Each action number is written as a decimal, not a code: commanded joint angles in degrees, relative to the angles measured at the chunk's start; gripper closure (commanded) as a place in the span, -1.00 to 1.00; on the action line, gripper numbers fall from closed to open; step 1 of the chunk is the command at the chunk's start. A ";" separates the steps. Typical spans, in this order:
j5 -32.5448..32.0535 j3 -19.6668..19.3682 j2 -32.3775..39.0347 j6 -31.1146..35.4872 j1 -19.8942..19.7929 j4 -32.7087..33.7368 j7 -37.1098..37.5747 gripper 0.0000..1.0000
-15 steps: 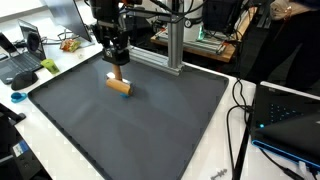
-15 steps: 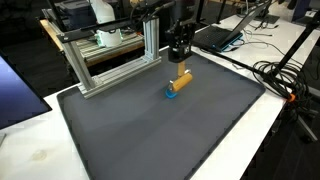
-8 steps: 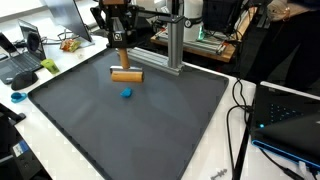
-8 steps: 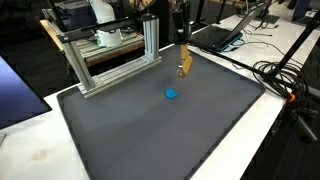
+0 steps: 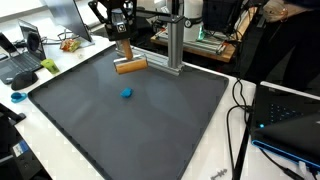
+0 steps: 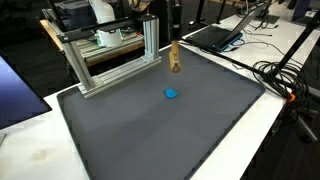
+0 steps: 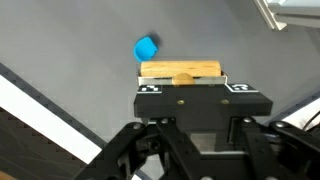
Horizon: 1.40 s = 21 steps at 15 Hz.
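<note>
Gripper point(image 5: 124, 57) is clamped on a wooden roller point(image 5: 130, 67); the jaws pinch it by its handle. The roller is up in the air, touching nothing below it. It hangs roughly level and long side across in an exterior view, and looks near end-on in an exterior view point(image 6: 174, 58). It sits high over the inner part of the mat, close to above the blue piece.

In the wrist view the roller point(image 7: 180, 70) lies crosswise between the fingers, with both ends within the width of the gripper point(image 7: 182, 79) body. Its top face is pale and there is a darker spot near the middle (cannot tell what the spot is).

A blue piece point(image 5: 126, 94) lies flat on the mat, well below the roller. It is on the frame-side half and about midway between the mat's two side edges. It is small and chunky in the wrist view point(image 7: 147, 48), just beyond the roller's end. Its exact shape is too small to tell in both exterior views.

The mat is dark grey and covers most of the white table point(image 5: 230, 150), leaving a white rim at the edges. A laptop point(image 6: 225, 35) sits off the mat past the far corner. Cables point(image 5: 240, 100) trail along the table edge beside the mat.
</note>
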 commanded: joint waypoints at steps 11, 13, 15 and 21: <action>-3.83 0.59 3.39 -2.81 0.54 3.07 -13.77 0.57; -5.85 0.35 4.58 -2.70 0.23 3.71 -18.69 0.57; -9.34 0.05 6.18 -2.05 0.10 4.53 -22.08 0.57; -10.35 0.23 10.44 0.93 -1.18 6.76 -30.58 0.57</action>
